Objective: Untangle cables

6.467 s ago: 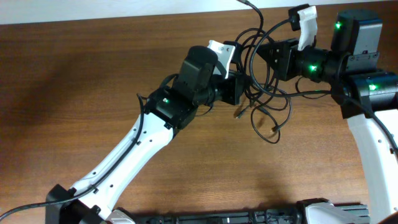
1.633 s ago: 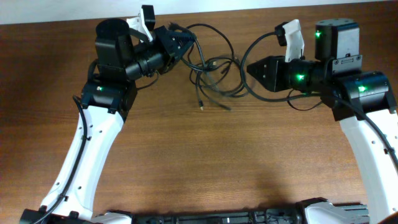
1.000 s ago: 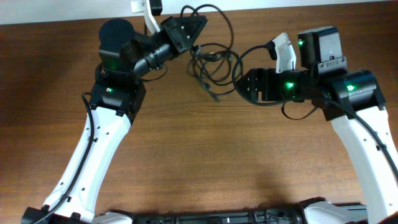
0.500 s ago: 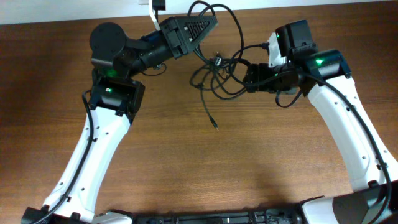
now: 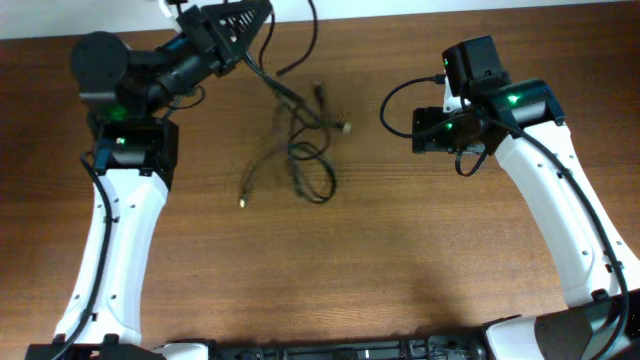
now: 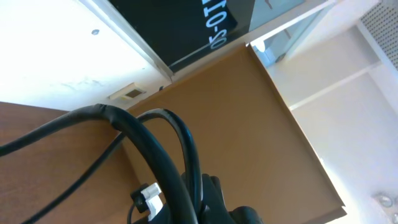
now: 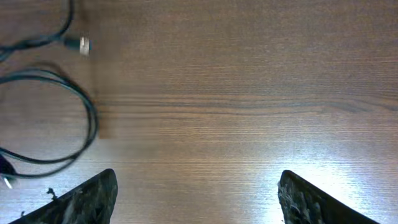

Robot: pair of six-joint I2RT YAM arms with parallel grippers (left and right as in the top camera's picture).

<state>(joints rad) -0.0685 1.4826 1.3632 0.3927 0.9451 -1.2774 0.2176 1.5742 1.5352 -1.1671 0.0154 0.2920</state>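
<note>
Strands of the cables (image 5: 300, 160) lie in a loose tangle on the table (image 5: 400, 280), a little left of its middle and toward its far edge. One strand rises from there to my left gripper (image 5: 240, 18). That gripper hangs above the table's far edge, a little left of its middle, clenched on the strand. My right gripper (image 5: 418, 131) hovers low over the table, right of its middle. Its fingers (image 7: 93, 196) are spread wide, with wood showing between them.

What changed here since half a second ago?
The left gripper swung left and the tangle of thin black cables slid left with it, spreading out. The right gripper let go; its jaws now stand open and empty. The right arm barely moved.
</note>
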